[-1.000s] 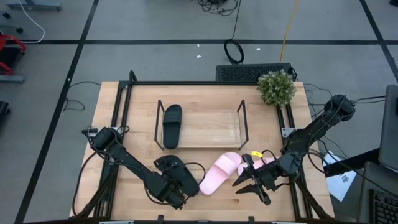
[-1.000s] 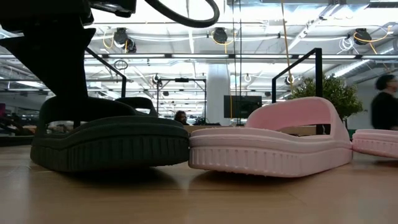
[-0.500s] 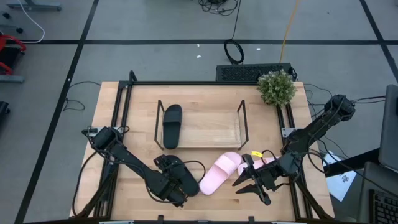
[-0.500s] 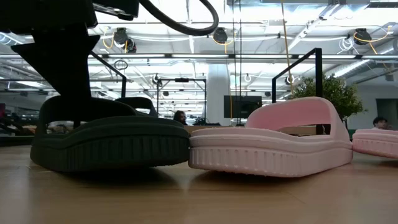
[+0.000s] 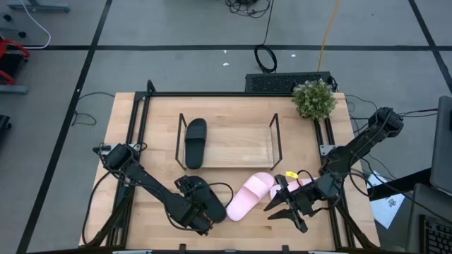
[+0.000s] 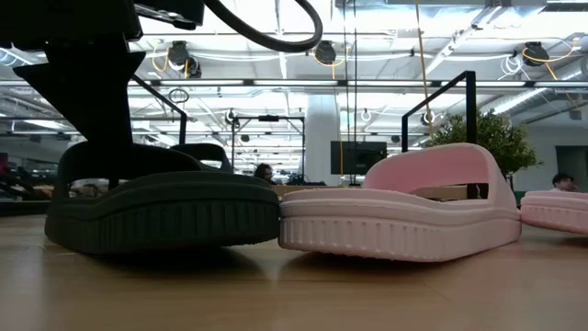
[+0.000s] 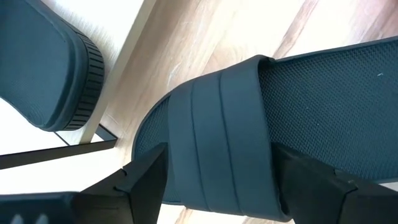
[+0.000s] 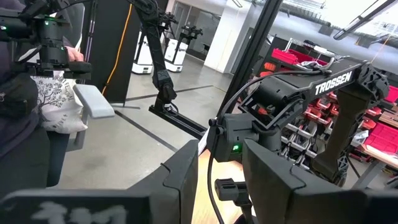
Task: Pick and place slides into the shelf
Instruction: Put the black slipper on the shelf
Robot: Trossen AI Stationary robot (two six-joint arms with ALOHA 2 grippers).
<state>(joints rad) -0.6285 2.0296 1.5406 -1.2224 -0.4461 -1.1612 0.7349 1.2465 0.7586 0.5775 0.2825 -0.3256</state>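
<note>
A black slide lies flat near the table's near edge, and its heel touches a pink slide to its right. My left gripper comes down over the black slide's strap. A second pink slide lies partly under my right arm. My right gripper hovers open beside it and touches nothing. A second black slide lies on the wooden base of the shelf, at its left end. The low view shows the black slide and the pink slide end to end. My left gripper straddles the black slide's wide strap from above, pointing down, with one finger at the strap's toe-side edge and one at its heel-side edge. The fingers lie across the strap. The slide's sole stays flat on the table.
A potted plant stands at the table's far right corner. The shelf's black wire ends rise on either side of its board. Bare wood lies right of the black slide on the shelf. A black frame runs around the tabletop.
My left arm has shifted slightly above the black slide's strap in the first half second and then kept still. The slides have not moved.
</note>
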